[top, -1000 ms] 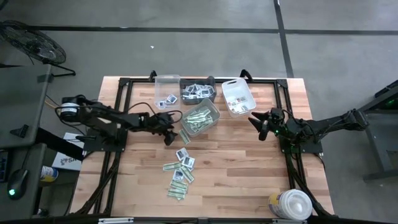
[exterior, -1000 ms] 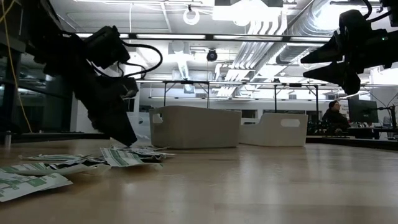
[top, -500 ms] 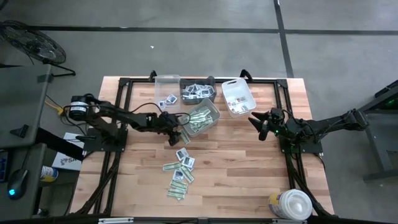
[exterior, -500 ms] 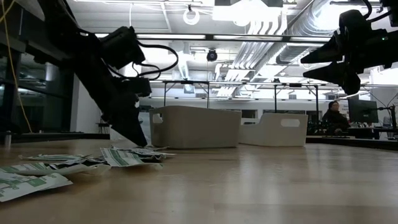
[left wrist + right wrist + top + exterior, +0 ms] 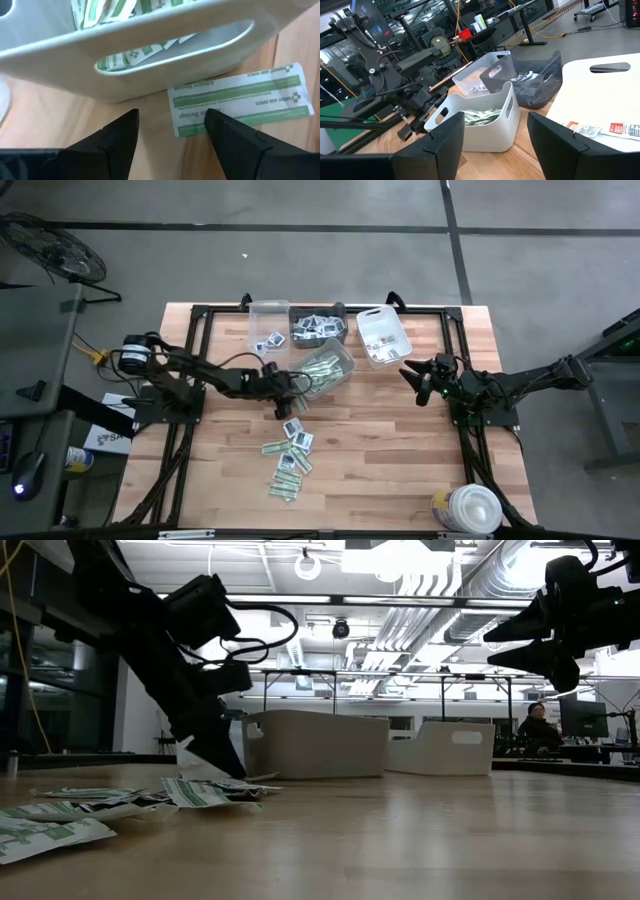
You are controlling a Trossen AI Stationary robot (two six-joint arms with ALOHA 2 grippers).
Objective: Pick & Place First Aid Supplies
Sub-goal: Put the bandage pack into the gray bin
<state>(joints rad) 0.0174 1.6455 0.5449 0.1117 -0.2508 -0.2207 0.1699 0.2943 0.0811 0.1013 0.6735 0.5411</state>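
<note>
My left gripper (image 5: pixel 286 402) is open and points down at the table, right in front of the tilted bin of green strips (image 5: pixel 324 369). A green-and-white strip packet (image 5: pixel 239 98) lies flat on the wood beside the bin's handle wall. In the left wrist view my left gripper (image 5: pixel 171 114) has one fingertip (image 5: pixel 210 116) over the strip's end. More first aid supplies (image 5: pixel 288 450) lie scattered nearer the table's front. My right gripper (image 5: pixel 412 376) waits open at the right, held high (image 5: pixel 512 640), with nothing between its fingers (image 5: pixel 495 122). My left gripper slants down from the table's left, with one fingertip (image 5: pixel 210 116) over the end of the strip packet (image 5: pixel 186 120). I cannot tell whether it touches the packet. The packet lies flat on the table.
A clear bin (image 5: pixel 268 326), a dark bin (image 5: pixel 318 328) and a white bin (image 5: pixel 382 336) stand along the far edge. A round white tub (image 5: pixel 468 508) sits at the near right corner. Bare wood lies between the arms.
My left gripper has moved toward the table's right edge and the bin of green strips, has sunk a little and has rolled about its own line. Its fingers stay open. My right arm has kept still.
</note>
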